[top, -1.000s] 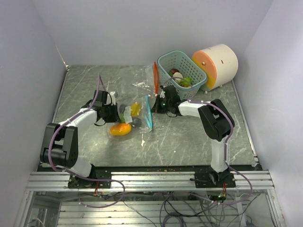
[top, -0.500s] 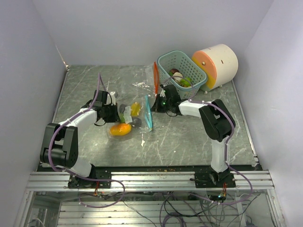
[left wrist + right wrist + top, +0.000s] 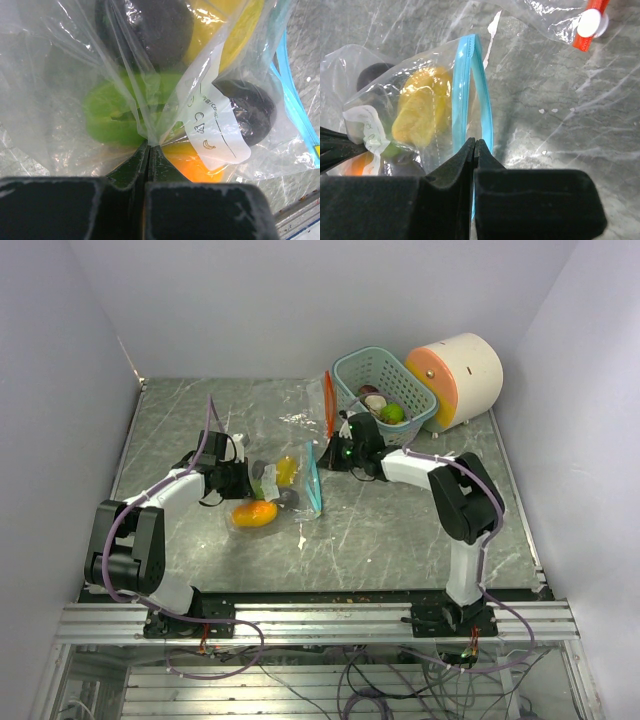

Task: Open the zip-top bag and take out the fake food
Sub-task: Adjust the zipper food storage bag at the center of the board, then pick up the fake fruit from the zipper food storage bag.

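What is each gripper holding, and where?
Left gripper pinches a fold in the clear side of the zip-top bag. Right gripper is shut at its blue zip rim, holding nothing.

From above the light is bright, even and soft, with faint shadows under my arms on the table (image 3: 400, 530), which has a dull sheen. In my left wrist view the bag (image 3: 60, 75) shows white glare streaks at upper left and looks hazy. My left fingers (image 3: 50, 210) are dark and blurred along the bottom. My right fingers (image 3: 535, 200) are equally dark and soft, and the clear plastic (image 3: 555, 15) at upper right glints.
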Tool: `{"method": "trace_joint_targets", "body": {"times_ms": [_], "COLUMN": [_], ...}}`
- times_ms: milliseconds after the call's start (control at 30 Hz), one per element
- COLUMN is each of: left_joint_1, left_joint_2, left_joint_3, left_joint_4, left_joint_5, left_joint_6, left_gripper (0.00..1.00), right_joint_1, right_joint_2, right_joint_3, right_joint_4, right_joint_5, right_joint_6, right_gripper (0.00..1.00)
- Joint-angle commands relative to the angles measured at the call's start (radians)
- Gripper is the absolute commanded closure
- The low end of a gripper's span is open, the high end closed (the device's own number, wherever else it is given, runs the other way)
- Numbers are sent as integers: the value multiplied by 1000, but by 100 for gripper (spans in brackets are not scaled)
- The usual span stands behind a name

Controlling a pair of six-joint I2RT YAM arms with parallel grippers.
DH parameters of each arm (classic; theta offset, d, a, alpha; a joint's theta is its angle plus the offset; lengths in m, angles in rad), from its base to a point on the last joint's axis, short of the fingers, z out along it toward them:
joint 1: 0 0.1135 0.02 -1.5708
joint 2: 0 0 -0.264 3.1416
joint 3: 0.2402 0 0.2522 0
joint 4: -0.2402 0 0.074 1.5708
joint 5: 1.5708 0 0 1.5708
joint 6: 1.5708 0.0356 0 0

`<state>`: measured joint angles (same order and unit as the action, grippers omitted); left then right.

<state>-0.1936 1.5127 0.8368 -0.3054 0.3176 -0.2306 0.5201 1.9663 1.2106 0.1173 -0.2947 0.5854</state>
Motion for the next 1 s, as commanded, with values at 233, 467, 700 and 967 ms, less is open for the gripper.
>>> {"method": "trace_joint_targets", "body": {"times_ms": [233, 467, 700, 967], "left_joint_1": [-6, -6, -6, -6], "left_joint_2": [12, 19, 21, 18], "left_joint_3": [13, 10, 12, 11], "left_joint_4": [-26, -25, -28, -28], "left_joint_5": [-30, -25, -22, -25], "left_joint_6": [22, 24, 27, 28], "left_gripper": [93, 93, 93, 93], "right_joint_1": [-3, -8, -22, -22], "right_joint_2": [184, 238, 309, 305], "right_joint_3": [99, 104, 108, 48], "right_joint_4": [49, 97, 296, 606], "right_joint_5": [-92, -135, -330, -540], "right_joint_6": [13, 4, 71, 194], "right_gripper": [100, 100, 91, 76]}}
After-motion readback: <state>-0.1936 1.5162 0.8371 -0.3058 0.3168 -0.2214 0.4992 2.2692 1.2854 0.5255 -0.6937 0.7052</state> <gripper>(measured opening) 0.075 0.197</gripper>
